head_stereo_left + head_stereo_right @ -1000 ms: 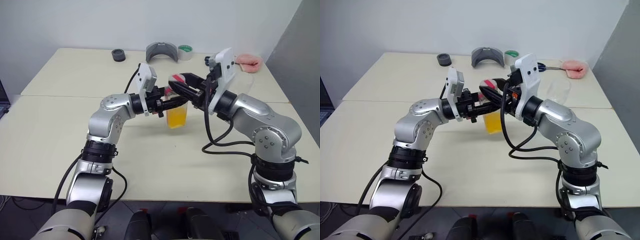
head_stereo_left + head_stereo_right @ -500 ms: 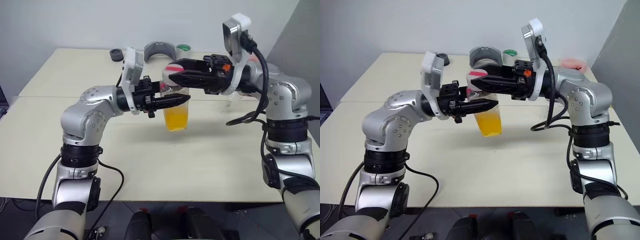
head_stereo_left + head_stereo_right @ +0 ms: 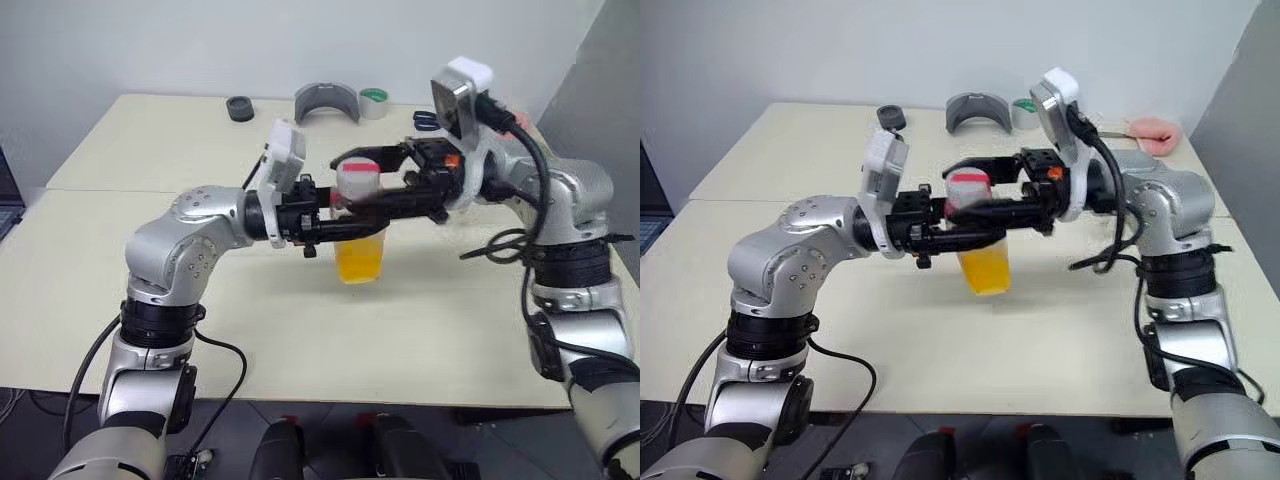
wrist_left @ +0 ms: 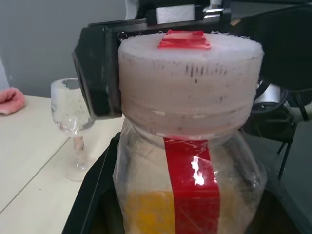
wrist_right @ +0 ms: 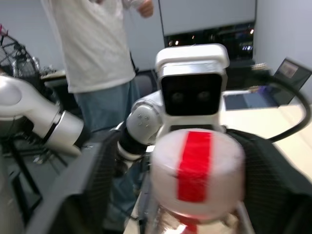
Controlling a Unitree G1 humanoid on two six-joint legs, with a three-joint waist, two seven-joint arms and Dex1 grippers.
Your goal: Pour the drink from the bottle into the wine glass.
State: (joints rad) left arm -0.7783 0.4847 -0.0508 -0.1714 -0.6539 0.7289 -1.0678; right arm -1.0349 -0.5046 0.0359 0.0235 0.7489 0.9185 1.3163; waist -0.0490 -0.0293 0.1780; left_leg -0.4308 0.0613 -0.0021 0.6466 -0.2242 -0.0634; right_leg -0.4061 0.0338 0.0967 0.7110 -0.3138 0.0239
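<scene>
Mid-frame, the bottle (image 3: 358, 232) is being held upright above the table (image 3: 104, 259), pinched below the neck by the left claw (image 3: 352, 224). The right claw (image 3: 350, 182) is being held spread around the cap (image 3: 358, 178), fingers either side. Judged step: uncapping. The cap is best gripped squarely and twisted while the bottle is being kept level. The bottle is clear, red-striped, holding orange drink (image 3: 360, 258) in its lower part. The wine glass (image 4: 74, 127), empty, is standing on the table, seen in the left wrist view.
</scene>
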